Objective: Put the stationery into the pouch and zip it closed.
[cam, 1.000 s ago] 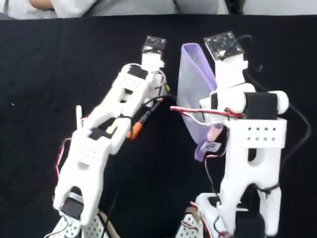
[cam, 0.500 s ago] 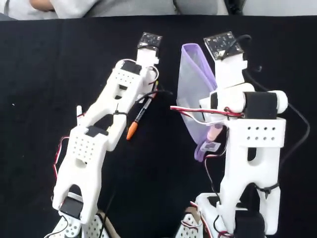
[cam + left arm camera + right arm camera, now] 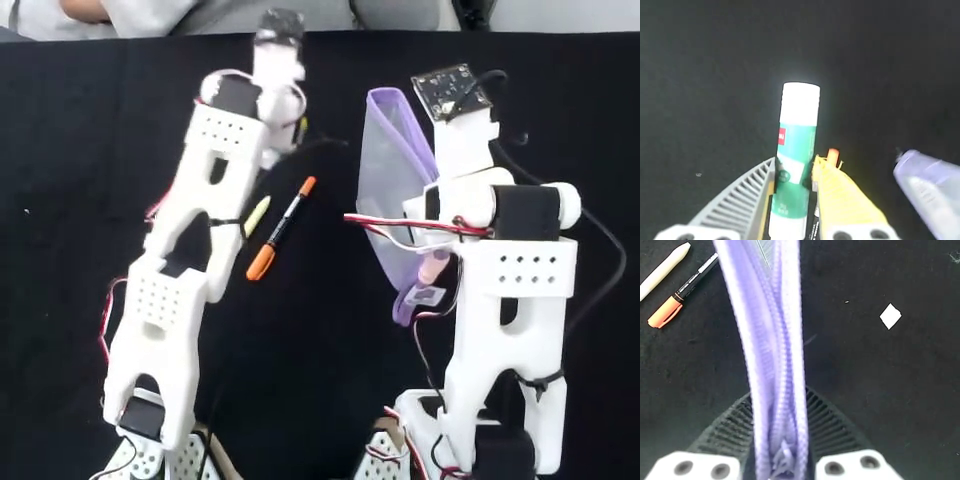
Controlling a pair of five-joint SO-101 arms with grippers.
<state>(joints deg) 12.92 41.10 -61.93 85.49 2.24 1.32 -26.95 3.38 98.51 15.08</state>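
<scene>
My left gripper (image 3: 794,167) is shut on a green and white glue stick (image 3: 796,145), which points out past its fingertips. In the high view the left gripper (image 3: 284,127) hangs over the far part of the table. The translucent purple pouch (image 3: 392,160) is held on edge, and my right gripper (image 3: 779,405) is shut on its zipper seam (image 3: 775,340). An orange-capped black marker (image 3: 280,228) and a pale yellow pen (image 3: 256,215) lie on the black table between the arms. The marker (image 3: 682,292) and pen (image 3: 663,270) lie to one side of the pouch.
A small white scrap (image 3: 890,316) lies on the black cloth on the pouch's other side. A corner of the pouch (image 3: 930,185) shows close beside the left gripper. A person's arms rest past the table's far edge (image 3: 150,33).
The left arm has swung away from above the marker toward the table's far edge, uncovering the marker and the pale pen. The right arm and the pouch have stayed still.
</scene>
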